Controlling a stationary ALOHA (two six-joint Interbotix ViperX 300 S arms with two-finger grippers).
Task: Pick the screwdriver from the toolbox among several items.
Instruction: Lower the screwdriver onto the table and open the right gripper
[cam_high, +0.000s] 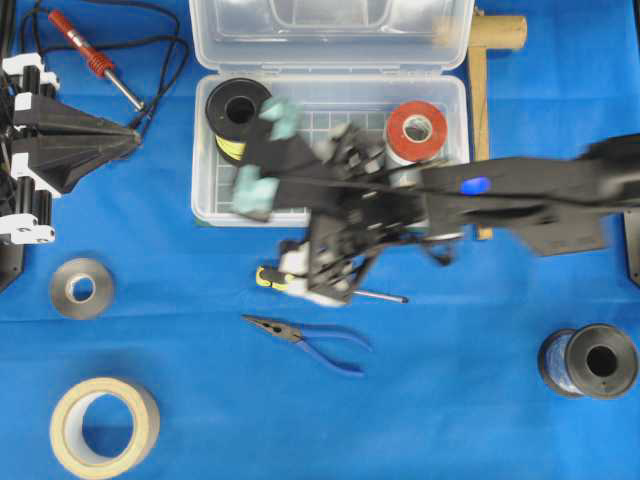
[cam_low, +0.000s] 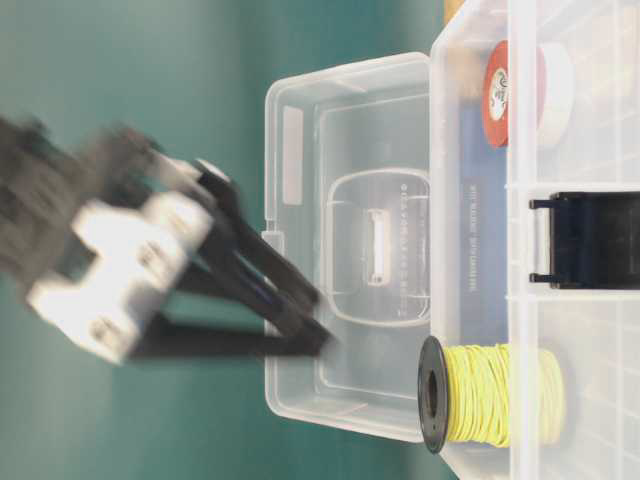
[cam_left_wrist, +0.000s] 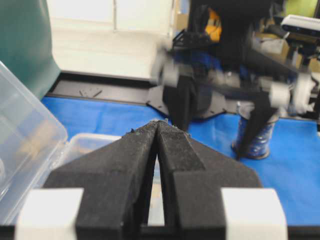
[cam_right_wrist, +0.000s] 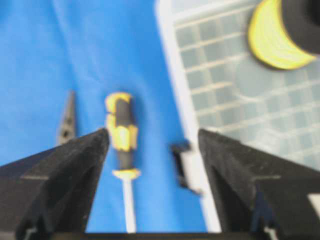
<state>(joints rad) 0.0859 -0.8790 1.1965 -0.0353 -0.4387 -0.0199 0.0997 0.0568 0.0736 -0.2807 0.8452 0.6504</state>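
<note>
The screwdriver (cam_right_wrist: 121, 131) lies on the blue desk (cam_high: 450, 420) just outside the toolbox (cam_high: 205, 195) front wall, beneath the empty right end effector (cam_right_wrist: 152, 150), jaws wide; retract straight upward to avoid nudging it.

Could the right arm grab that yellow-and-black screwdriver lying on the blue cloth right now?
Probably yes. The right pincer is open and empty, and the screwdriver lies on the cloth just outside the clear box, with that pincer over it. The pliers sit off to one side, out of the way.
</note>
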